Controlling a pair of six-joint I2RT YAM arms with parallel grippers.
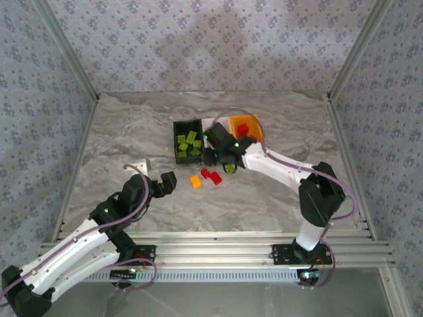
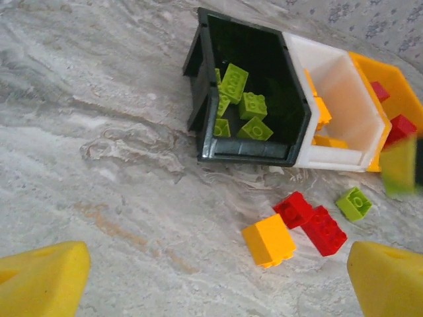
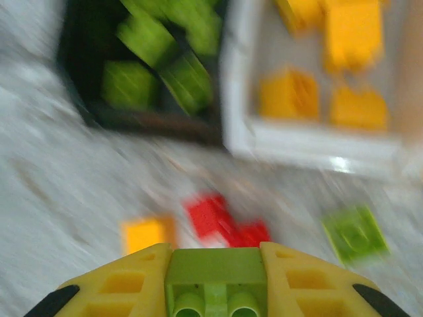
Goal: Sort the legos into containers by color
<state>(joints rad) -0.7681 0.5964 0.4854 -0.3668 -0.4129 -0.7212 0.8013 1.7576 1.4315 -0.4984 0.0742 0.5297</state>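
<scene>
Right wrist view puts a lime green brick [image 3: 215, 282] clamped between the yellow fingers of your right tool [image 3: 215, 261], just in front of the bins, though the picture is blurred. I'd carry it over the black bin [image 2: 248, 150], well inside the rim, and release low, since the white bin [image 2: 334, 157] touches it on one side. The black bin holds only green bricks, the white bin yellow-orange ones, and the orange bin [image 2: 396, 79] red ones. On the table near the bins lie an orange brick [image 2: 269, 240], two red bricks [image 2: 309, 219] touching each other, and a loose green brick [image 2: 353, 203]. Your left tool [image 1: 166, 181] hangs wide and empty, well apart from them.
</scene>
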